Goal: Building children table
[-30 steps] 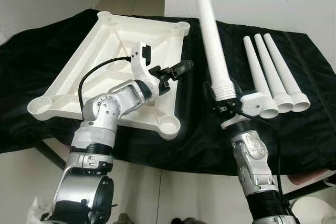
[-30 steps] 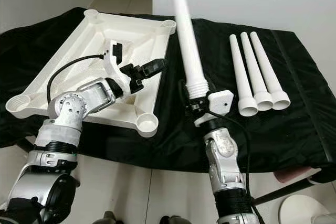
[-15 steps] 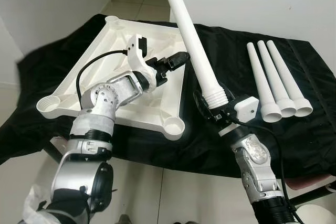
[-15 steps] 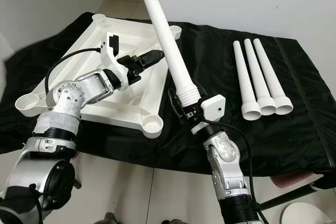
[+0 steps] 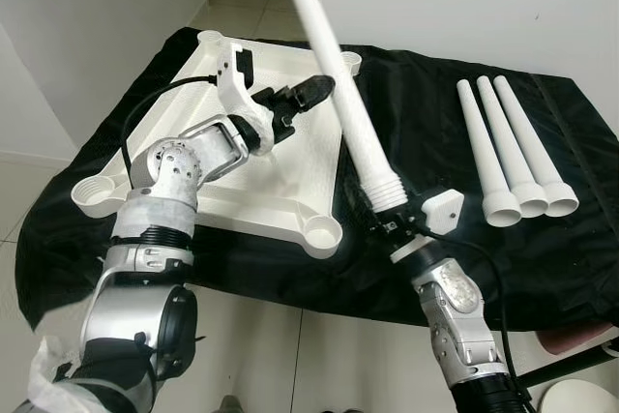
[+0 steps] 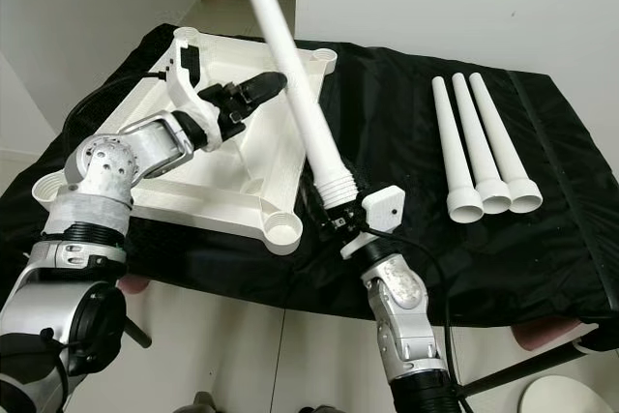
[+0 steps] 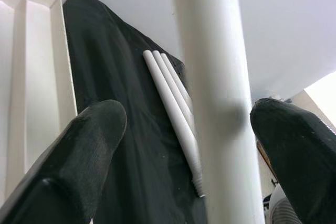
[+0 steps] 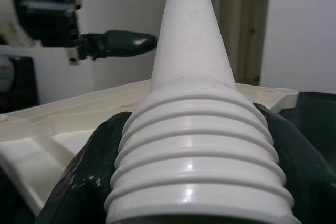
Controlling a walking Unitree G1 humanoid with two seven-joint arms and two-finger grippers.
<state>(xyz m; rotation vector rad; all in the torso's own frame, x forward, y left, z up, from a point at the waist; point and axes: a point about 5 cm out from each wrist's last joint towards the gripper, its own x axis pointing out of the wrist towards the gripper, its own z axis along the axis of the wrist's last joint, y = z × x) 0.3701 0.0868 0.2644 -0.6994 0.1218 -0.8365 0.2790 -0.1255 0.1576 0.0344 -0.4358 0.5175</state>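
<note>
We found the white tabletop (image 5: 242, 157) lying upside down on the black cloth (image 5: 416, 123), its four corner sockets (image 5: 320, 230) facing up and holding nothing. The right gripper (image 5: 385, 222) was clamped on the threaded end of a white table leg (image 5: 338, 94), which slanted up and away over the tabletop. The left gripper (image 5: 308, 94) stood spread wide, a finger (image 7: 79, 156) on either side of that leg, not touching. Three more legs (image 5: 508, 157) lay side by side on the cloth, well apart to the right.

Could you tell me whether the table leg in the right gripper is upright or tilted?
Tilted: the table leg leans from the right gripper toward the tabletop.
</note>
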